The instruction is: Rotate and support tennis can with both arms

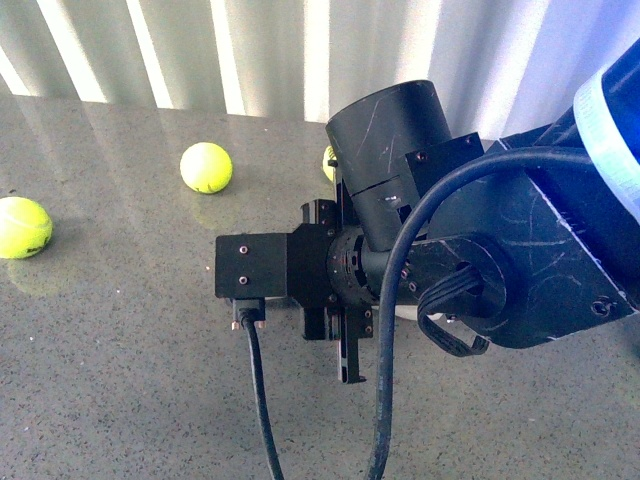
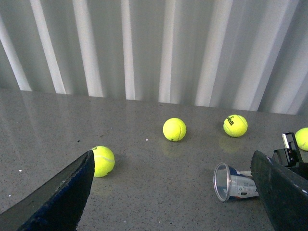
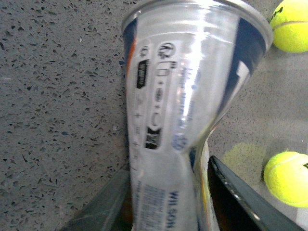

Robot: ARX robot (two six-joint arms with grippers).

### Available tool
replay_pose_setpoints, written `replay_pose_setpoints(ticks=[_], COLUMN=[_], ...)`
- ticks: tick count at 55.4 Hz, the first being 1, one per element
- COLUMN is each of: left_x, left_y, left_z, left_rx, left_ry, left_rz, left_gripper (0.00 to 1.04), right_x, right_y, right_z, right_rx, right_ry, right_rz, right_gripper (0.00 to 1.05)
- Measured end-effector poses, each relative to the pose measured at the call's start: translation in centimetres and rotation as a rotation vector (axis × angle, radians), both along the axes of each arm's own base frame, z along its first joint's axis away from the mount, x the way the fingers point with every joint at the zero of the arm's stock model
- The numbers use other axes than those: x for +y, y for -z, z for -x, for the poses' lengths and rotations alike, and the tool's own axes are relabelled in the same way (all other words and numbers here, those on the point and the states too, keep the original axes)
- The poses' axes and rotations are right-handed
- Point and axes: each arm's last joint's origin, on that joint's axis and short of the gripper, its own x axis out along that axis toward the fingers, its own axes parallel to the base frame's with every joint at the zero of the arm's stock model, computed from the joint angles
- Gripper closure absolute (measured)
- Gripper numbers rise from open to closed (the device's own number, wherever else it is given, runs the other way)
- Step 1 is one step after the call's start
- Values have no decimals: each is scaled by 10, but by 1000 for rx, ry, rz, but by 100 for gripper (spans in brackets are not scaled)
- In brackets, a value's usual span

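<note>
— Black left gripper (image 2: 172,154): holding anything?
— No, its fingers (image 2: 62,192) are spread, nothing between them. Beyond lies the clear plastic tennis can (image 2: 231,182), navy-and-white label, on its side along the grey speckled bench (image 2: 144,163); one finger hides its far end.
— Black right gripper (image 3: 168,163)?
— Clenched on the can, pinching its wall; rim points away from it. From the front, the right arm (image 1: 500,260) covers the can.
</note>
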Motion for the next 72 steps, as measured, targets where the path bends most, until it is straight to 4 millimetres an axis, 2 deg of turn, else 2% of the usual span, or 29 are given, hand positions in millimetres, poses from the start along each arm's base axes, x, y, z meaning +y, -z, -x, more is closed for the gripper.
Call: replay_pose_setpoints(ticks=[12, 17, 19, 24, 34, 54, 65, 72], left_x=[0, 0, 0, 0, 0, 0, 0, 0], left_y=[0, 0, 0, 0, 0, 0, 0, 0], left_z=[0, 0, 0, 0, 0, 0, 0, 0], left_rx=[0, 0, 0, 0, 0, 0, 0, 0], left_ry=[0, 0, 0, 0, 0, 0, 0, 0], left_rz=[0, 0, 0, 0, 0, 0, 0, 0], left_gripper=[7, 7, 7, 7, 7, 7, 7, 7], right_x=[-2, -7, -9, -16, -31, -69, -106, -143], right_y=[2, -2, -4, -16, -25, -55, -77, -88], right_z=[3, 6, 7, 10, 19, 50, 66, 67], right_rx=[34, 49, 50, 51, 75, 114, 66, -56], right_ry=[24, 46, 54, 78, 108, 183, 287, 496], right_rz=[6, 1, -4, -26, -29, -123, -272, -377], right_gripper=[27, 9, 5, 8, 7, 7, 7, 7])
